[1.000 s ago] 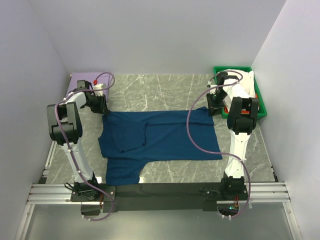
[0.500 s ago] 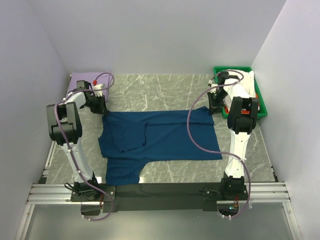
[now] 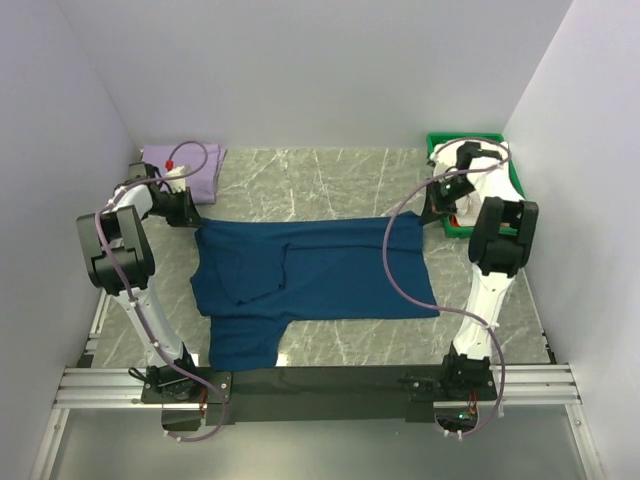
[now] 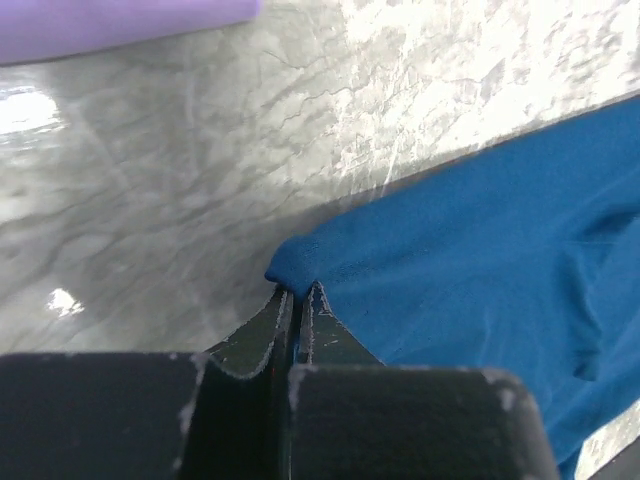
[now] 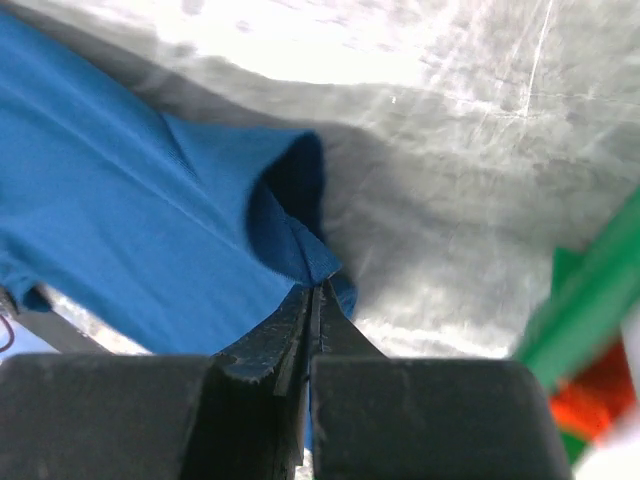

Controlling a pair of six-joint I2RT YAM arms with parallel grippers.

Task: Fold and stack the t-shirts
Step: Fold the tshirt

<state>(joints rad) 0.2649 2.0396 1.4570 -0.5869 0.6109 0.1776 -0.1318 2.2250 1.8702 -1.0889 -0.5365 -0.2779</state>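
The navy blue t-shirt [image 3: 320,275] lies spread on the marble table, one sleeve folded in over its left part. My left gripper [image 3: 190,218] is shut on the shirt's far left corner; the wrist view shows the cloth [image 4: 470,240] pinched at the fingertips [image 4: 318,300]. My right gripper [image 3: 428,215] is shut on the far right corner, with the cloth [image 5: 130,230] bunched at the fingertips [image 5: 327,300]. A folded pale lavender t-shirt [image 3: 190,165] lies at the back left, also seen in the left wrist view [image 4: 110,22]. No white print shows on the navy shirt.
A green plastic bin [image 3: 515,195] stands at the back right with white and orange-red cloth inside; its green edge [image 5: 590,300] shows in the right wrist view. Grey walls close in left, right and back. An aluminium rail [image 3: 320,385] runs along the near edge.
Both grippers have moved up, the right more than the left. The shirt has shifted slightly left and back.
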